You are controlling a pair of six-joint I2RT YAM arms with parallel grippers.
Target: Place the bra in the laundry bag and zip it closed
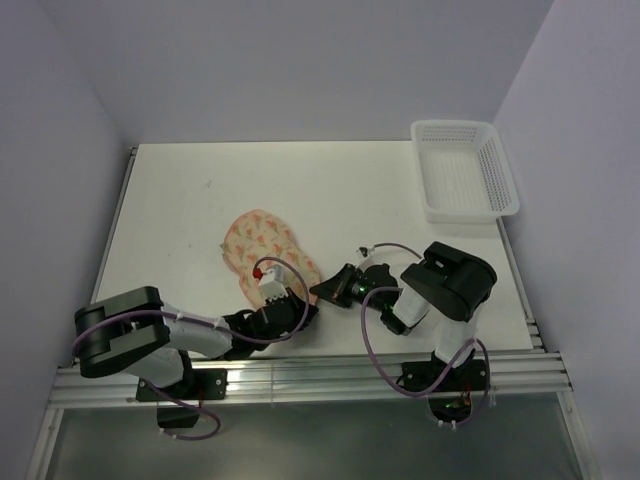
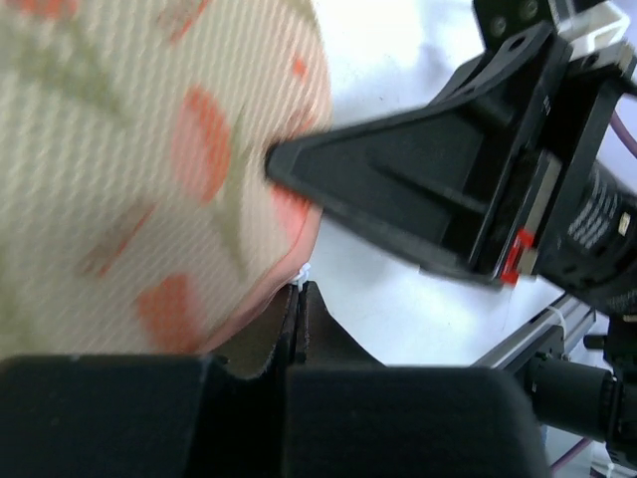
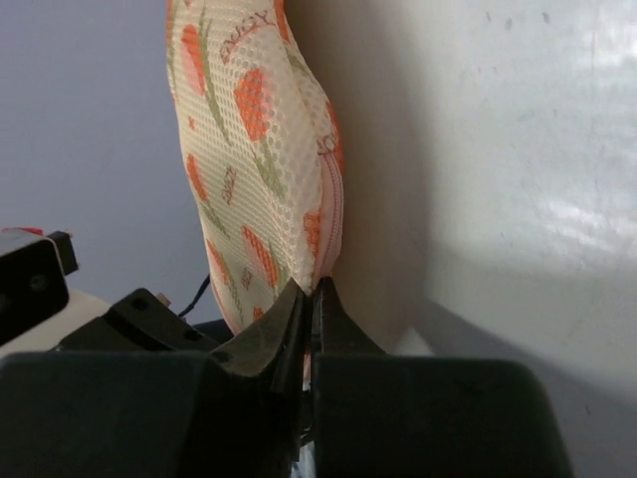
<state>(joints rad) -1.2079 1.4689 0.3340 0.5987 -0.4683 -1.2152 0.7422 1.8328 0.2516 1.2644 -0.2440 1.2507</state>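
A flat white worktop (image 1: 330, 190) carries everything. A white perforated plastic basket (image 1: 468, 211) sits at its far right corner. The peanut-shaped cream-pink mesh laundry bag (image 1: 258, 240), printed in red-orange and green, lies left of centre with its printed outside up. At its near right end, the left fingers (image 2: 320, 329) are pressed together on the rim. The right fingers (image 3: 267, 337), reaching in from the right, are pinched on the pink zip edge just beside them.

We find the laundry bag (image 1: 262, 243) lying on the table (image 1: 350, 190) left of centre, with the basket (image 1: 455, 127) well apart at the far right corner. 2 grippers meet at the bag's near right edge: the left gripper (image 2: 301, 299) nearer, the right gripper (image 3: 311, 299) just beside it.
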